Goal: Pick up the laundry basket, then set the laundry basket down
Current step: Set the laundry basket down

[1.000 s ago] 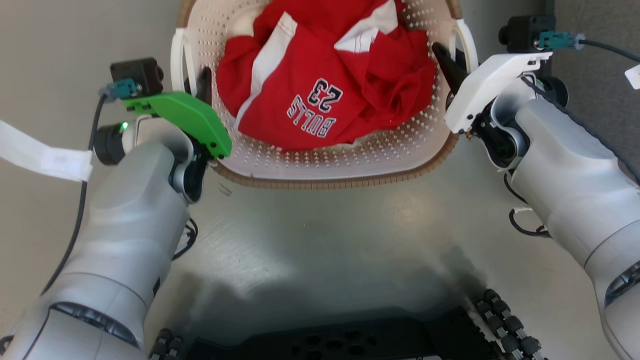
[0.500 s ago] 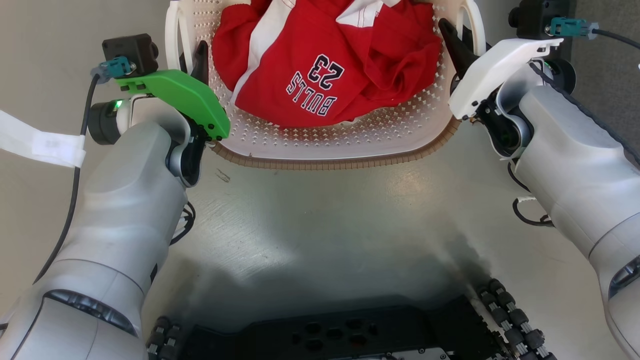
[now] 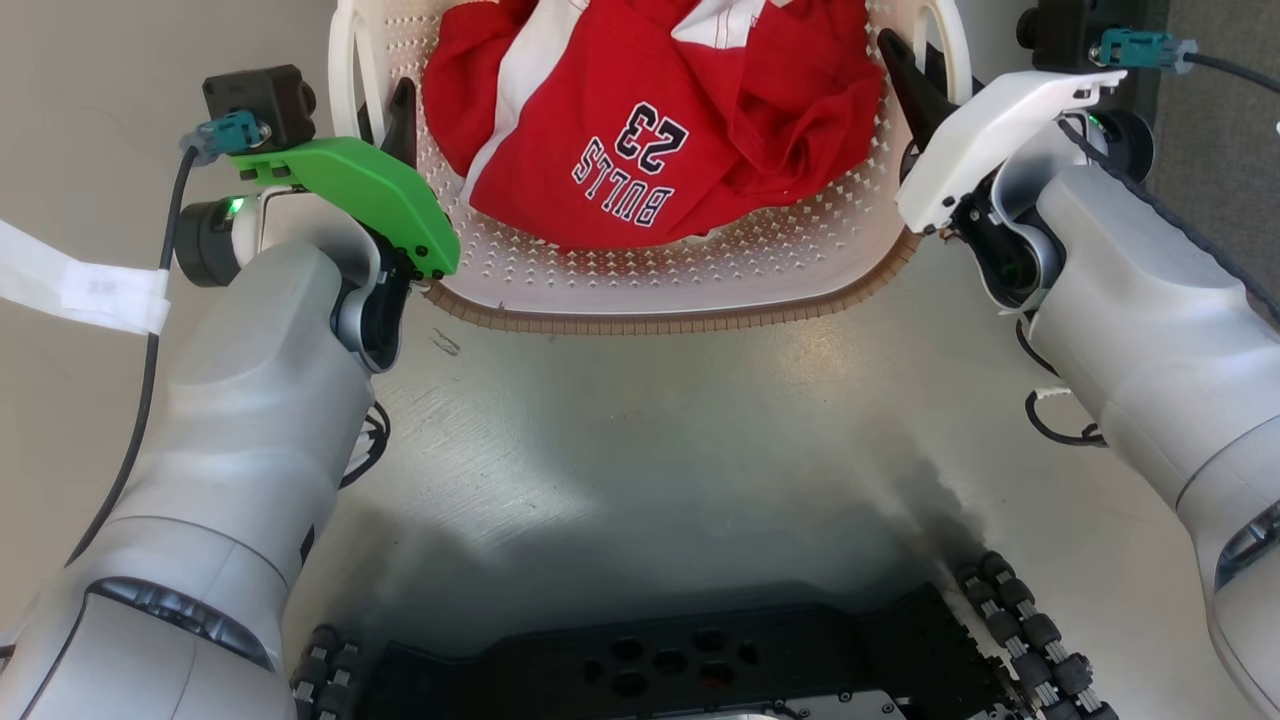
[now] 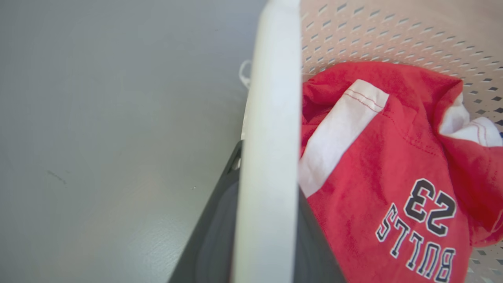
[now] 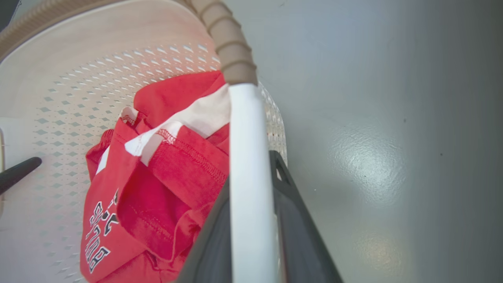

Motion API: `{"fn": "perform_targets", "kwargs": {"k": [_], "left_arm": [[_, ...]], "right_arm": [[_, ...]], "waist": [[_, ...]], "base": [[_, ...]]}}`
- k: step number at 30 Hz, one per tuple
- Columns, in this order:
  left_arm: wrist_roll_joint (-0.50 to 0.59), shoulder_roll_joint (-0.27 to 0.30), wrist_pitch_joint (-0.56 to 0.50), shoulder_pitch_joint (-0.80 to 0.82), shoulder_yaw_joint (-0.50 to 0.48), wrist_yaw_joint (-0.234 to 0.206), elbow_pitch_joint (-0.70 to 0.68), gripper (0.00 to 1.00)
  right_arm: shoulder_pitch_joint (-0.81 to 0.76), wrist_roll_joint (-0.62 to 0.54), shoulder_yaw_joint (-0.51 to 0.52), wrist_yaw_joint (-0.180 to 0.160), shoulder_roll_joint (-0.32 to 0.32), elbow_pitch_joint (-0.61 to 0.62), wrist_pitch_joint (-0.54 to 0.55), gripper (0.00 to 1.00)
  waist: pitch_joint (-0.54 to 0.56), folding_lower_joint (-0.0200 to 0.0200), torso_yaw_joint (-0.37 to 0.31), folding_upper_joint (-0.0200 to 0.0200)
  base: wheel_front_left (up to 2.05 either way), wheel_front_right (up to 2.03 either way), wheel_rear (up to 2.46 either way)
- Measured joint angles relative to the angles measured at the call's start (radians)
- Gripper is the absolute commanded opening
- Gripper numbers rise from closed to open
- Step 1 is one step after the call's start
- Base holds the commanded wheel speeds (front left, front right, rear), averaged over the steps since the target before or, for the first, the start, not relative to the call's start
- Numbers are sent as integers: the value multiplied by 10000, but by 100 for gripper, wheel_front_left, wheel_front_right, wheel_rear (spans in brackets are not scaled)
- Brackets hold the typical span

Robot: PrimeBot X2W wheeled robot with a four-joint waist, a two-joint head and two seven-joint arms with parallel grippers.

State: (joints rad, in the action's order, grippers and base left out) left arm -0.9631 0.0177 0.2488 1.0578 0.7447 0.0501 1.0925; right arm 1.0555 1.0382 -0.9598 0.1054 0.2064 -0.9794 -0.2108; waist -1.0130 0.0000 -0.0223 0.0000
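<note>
The laundry basket is cream with perforated walls and a brown woven-look rim, and it sits at the top centre of the head view. A red "BULLS 23" jersey lies inside it. My left gripper is shut on the basket's white left handle. In the left wrist view that handle runs between the dark fingers. My right gripper is shut on the white right handle, which the right wrist view shows as a handle clamped between fingers. I cannot tell whether the basket touches the floor.
Glossy grey floor spreads before me. My dark base with roller wheels lies along the bottom edge. A white tag strip hangs from the left arm's cable. Darker carpet borders the far right.
The whole picture has shifted, so the camera moved. Basket and both grippers sit a little higher in the view than a second ago, both grips unchanged.
</note>
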Motion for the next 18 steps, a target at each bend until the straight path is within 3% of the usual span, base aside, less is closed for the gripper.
{"fn": "perform_targets", "kwargs": {"k": [1, 2, 3, 4, 5, 6, 18], "left_arm": [[-2, 0, 2, 7, 4, 15, 4, 0], [-2, 0, 2, 16, 4, 15, 12, 11], [-2, 0, 0, 29, 13, 23, 27, 38], [-2, 4, 0, 34, 42, 31, 42, 86], [-2, 21, 2, 43, 54, 31, 63, 100], [0, 25, 2, 65, 56, 33, 73, 100], [-33, 19, 2, 112, 138, 111, 265, 100]], "right_arm": [[27, 0, -21, 0, 0, -10, 0, 19], [36, 0, -38, 0, -4, -15, -4, 32], [37, 0, -58, 25, -8, -27, -15, 38], [37, 0, -90, 88, -6, -58, -15, 49], [35, 2, -123, 117, -8, -82, -17, 93], [36, 15, -142, 180, -31, -113, -33, 100], [39, 174, -176, 180, -176, -347, -88, 100]], "waist": [[-9, 0, -1, 0], [-17, 0, -1, 0], [-25, 0, -2, 0], [-31, 0, -5, 0], [-35, 0, -8, 0], [-39, 0, -11, 0], [-4, 0, -30, 0]], "base": [[0, 0, 0], [0, 0, 0], [0, 0, 0], [0, 0, 0], [0, 0, 0], [0, 0, 0], [0, 0, 0]]}}
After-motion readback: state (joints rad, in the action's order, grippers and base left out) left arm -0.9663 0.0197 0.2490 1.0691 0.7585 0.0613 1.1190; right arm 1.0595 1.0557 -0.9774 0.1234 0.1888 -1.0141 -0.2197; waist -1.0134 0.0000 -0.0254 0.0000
